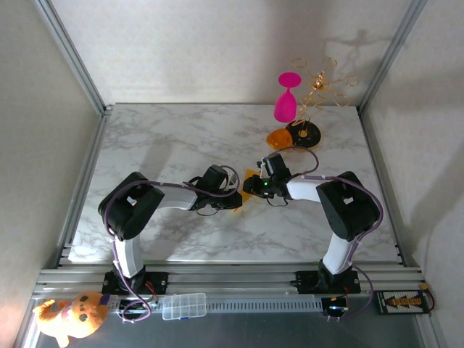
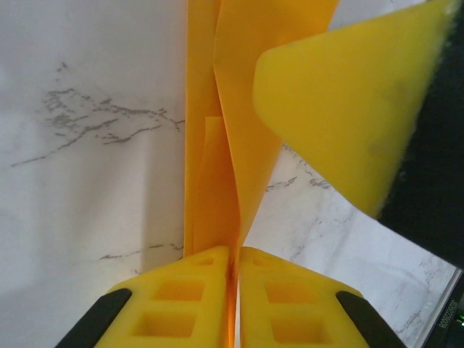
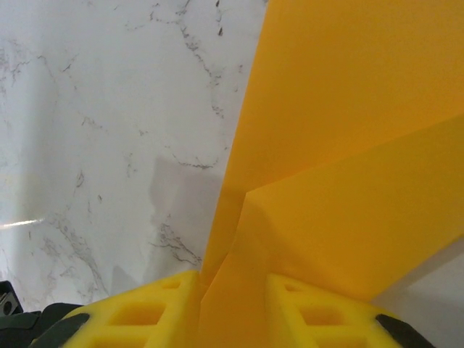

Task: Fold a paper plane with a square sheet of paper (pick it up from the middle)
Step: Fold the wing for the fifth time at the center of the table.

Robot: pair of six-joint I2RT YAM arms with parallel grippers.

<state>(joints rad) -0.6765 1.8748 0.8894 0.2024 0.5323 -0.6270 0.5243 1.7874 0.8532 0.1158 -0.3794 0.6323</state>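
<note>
Over the middle of the marble table, in the top view, the square sheet of paper is seen as a small orange scrap between the left gripper and the right gripper, which meet nose to nose. A pink goblet, a gold wire stand and an orange-and-black disc are set well apart at the far right corner, so free room is left around the work

From the left wrist, the fingers are seen closed on several creased layers, which stand off the marble as upright pleats

From the right wrist, the paper is seen running down between the yellow pads, which stand apart with paper filling the gap; whether it is pinched cannot be told

The sheet is judged very light, limp and easily torn or miscreased. It is best taken along a fold near the middle, with a gentle pinch. The polished marble is judged slippery under it
</note>
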